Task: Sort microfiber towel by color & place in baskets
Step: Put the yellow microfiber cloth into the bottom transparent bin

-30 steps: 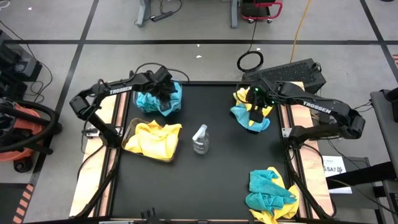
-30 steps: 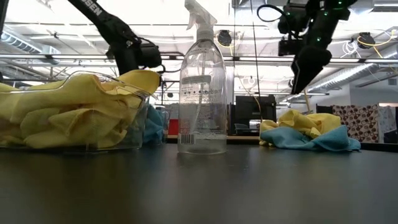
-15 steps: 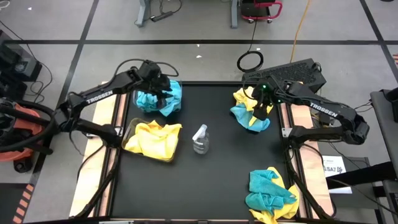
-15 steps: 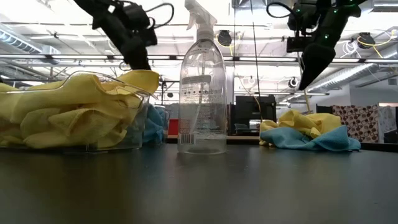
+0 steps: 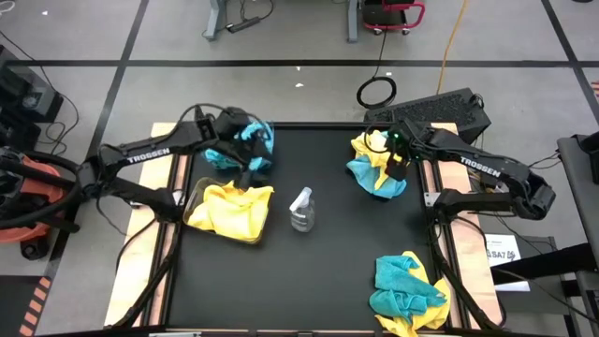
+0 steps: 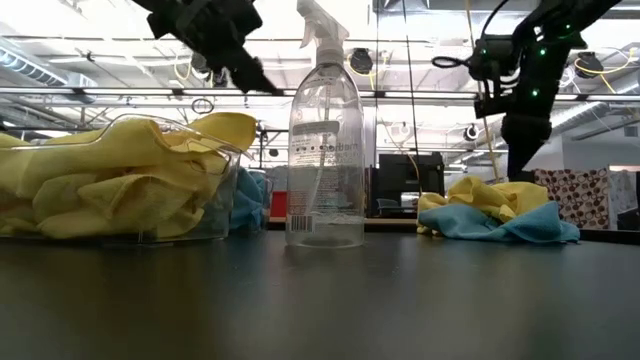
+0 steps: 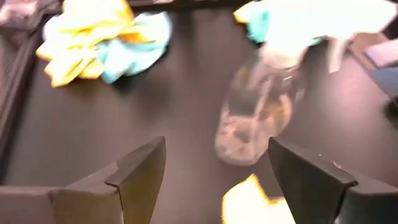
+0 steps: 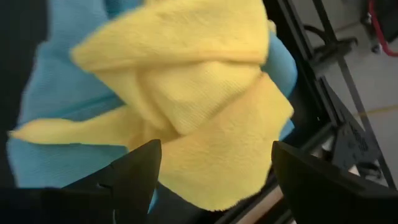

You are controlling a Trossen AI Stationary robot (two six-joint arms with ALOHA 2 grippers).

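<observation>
The far-left basket [image 5: 217,157] holds teal microfiber towels [image 5: 260,139]. In front of it, the near-left basket [image 5: 197,217] holds yellow towels [image 5: 229,208]. My left gripper [image 5: 251,154] hangs open above the teal basket with nothing between its fingers [image 7: 217,168]. At the far right a mixed pile lies on the table, a yellow towel [image 8: 186,93] on top of a teal towel [image 8: 68,74]. My right gripper [image 5: 398,161] stands open just above this pile, pointing steeply down; I cannot tell whether it touches the cloth.
A clear spray bottle [image 5: 301,208] stands upright mid-table between the baskets and the right side. A second mixed pile of teal and yellow towels [image 5: 404,292] lies at the near right corner. Bare black tabletop [image 5: 318,281] spreads across the middle and near side.
My left gripper has risen out of the teal basket, tipped from pointing down toward level, and swung a little toward the spray bottle. My right gripper has drifted toward the table's right edge and sunk closer to the far-right pile. The towels lie as before.
</observation>
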